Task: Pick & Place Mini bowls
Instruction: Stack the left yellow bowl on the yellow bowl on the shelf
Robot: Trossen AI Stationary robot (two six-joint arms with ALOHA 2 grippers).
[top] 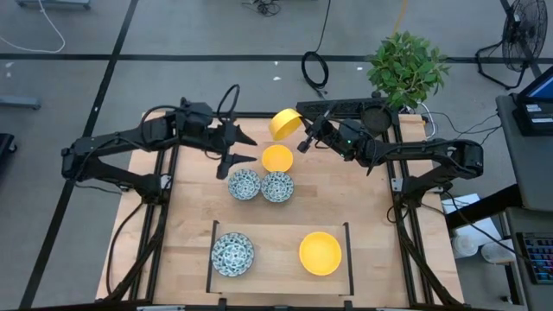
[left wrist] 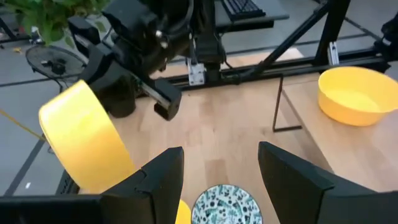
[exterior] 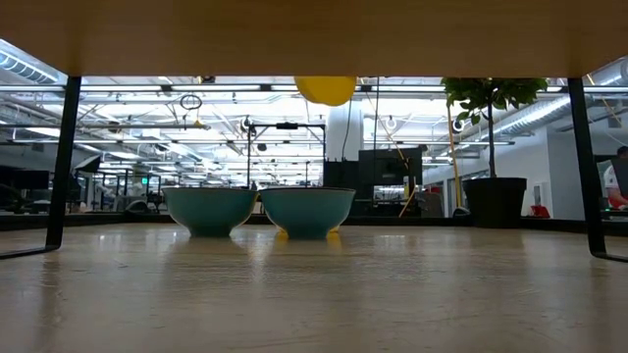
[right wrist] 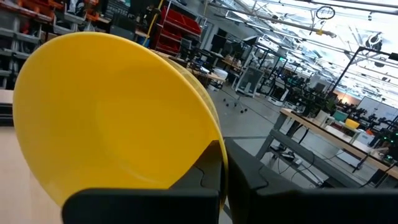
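Six mini bowls show. My right gripper [top: 304, 136] is shut on one yellow bowl [top: 285, 123] above the table's far middle. A second yellow bowl [top: 277, 158] rests on the table, with two blue-patterned bowls [top: 244, 184] [top: 277, 186] just nearer. On the near tray sit a patterned bowl [top: 232, 253] and a yellow bowl [top: 320, 252]. My left gripper [top: 238, 149] is open, left of the resting yellow bowl, hovering above a patterned bowl [left wrist: 225, 204] and touching nothing. My right gripper [right wrist: 224, 183] pinches the yellow bowl's rim [right wrist: 214, 146], one finger [right wrist: 202, 183] inside the hollow and one [right wrist: 273, 186] outside. The fingers come from the table's right. The bowl is lifted clear [exterior: 326, 89] and tipped on its side.
A dark plant pot [top: 384, 117] with a leafy plant [top: 406, 67] stands at the far right corner, close behind my right arm. The black-framed tray [top: 214, 250] takes up the near middle. Bare wood lies to the left and right of the bowls.
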